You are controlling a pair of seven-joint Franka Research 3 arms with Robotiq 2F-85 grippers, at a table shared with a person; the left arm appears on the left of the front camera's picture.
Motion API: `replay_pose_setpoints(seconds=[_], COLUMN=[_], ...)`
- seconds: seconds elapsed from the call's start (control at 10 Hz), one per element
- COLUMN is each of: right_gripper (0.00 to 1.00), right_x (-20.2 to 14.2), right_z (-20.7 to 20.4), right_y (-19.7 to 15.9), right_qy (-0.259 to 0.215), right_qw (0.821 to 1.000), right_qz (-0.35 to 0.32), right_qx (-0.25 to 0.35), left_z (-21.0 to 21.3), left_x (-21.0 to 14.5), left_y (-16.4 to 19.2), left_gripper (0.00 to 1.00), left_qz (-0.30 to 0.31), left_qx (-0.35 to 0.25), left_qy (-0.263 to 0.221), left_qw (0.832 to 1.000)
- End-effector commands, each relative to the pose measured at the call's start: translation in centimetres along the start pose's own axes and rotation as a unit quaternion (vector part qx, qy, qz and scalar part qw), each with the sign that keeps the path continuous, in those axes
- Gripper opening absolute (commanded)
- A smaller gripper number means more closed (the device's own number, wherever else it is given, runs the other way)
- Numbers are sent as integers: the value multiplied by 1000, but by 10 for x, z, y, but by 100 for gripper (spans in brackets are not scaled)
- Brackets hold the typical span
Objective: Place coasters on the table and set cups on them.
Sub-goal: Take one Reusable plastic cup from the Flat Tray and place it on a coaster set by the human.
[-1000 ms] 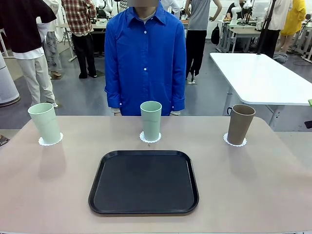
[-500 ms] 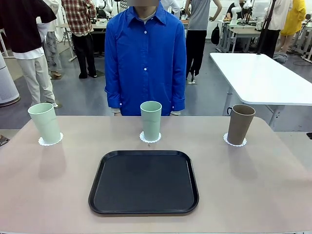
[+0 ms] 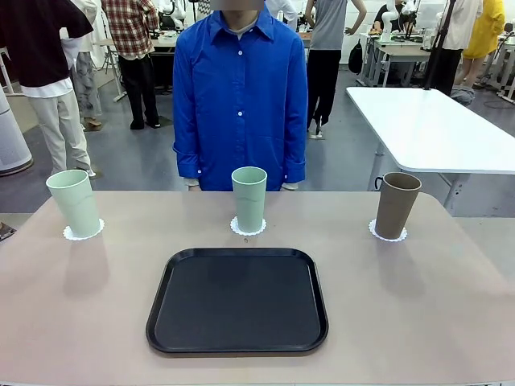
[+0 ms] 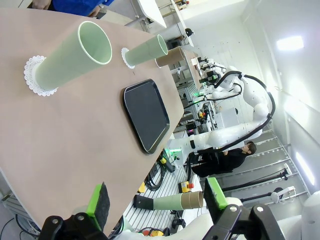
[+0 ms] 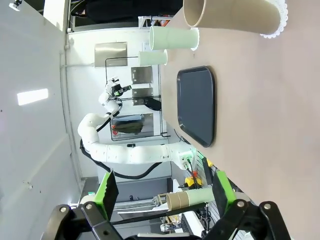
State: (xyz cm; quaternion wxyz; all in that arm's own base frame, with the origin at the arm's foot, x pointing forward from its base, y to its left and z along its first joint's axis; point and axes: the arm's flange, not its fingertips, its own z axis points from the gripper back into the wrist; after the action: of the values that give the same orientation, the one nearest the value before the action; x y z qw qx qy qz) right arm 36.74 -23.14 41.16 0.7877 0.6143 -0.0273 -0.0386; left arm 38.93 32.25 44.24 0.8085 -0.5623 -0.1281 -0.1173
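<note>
Three cups stand upright on coasters along the desk's (image 3: 80, 322) far side: mint cup (image 3: 74, 203) left, mint cup (image 3: 249, 198) centre, brown cup (image 3: 397, 205) right. Left hand (image 4: 155, 200) and right hand (image 5: 162, 192) both gape empty, well apart from them. Task probably complete.

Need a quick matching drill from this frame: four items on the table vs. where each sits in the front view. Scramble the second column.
Things:
1. brown cup
2. black tray
3. green cup on the left
4. green cup in the middle

Places:
A. far side, centre, on a coaster
B. far right, on a coaster
C. near centre of the table
D. far left, on a coaster

Pairs: 1-B, 2-C, 3-D, 4-A
</note>
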Motion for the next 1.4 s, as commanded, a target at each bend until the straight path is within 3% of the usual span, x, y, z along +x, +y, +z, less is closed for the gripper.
replay_pose_setpoints(seconds=[0.0, 0.2, 0.5, 0.8, 0.9, 1.3], right_gripper=[100, 100, 100, 100, 100, 100], right_x=[-4, -7, -19, -16, -19, -19], right_z=[-9, -12, -10, -22, 1, 1], right_y=[5, 13, 30, 36, 32, 32], right_qy=[1, -13, -87, -96, -79, -79], right_qw=[1000, 999, 994, 992, 995, 995], right_qz=[-6, 0, 13, -1, 24, 24], right_qx=[-17, -31, -57, -83, -63, -63], left_z=[1, 1, 1, 1, 1, 1], left_x=[0, 0, 0, 0, 0, 0], left_y=[-3, -3, -3, -3, -3, -3], left_gripper=[100, 100, 100, 100, 100, 100], left_qz=[1, 1, 1, 1, 1, 1], left_qx=[3, 3, 3, 3, 3, 3], left_qy=[0, 0, 0, 0, 0, 0], left_qw=[1000, 1000, 1000, 1000, 1000, 1000])
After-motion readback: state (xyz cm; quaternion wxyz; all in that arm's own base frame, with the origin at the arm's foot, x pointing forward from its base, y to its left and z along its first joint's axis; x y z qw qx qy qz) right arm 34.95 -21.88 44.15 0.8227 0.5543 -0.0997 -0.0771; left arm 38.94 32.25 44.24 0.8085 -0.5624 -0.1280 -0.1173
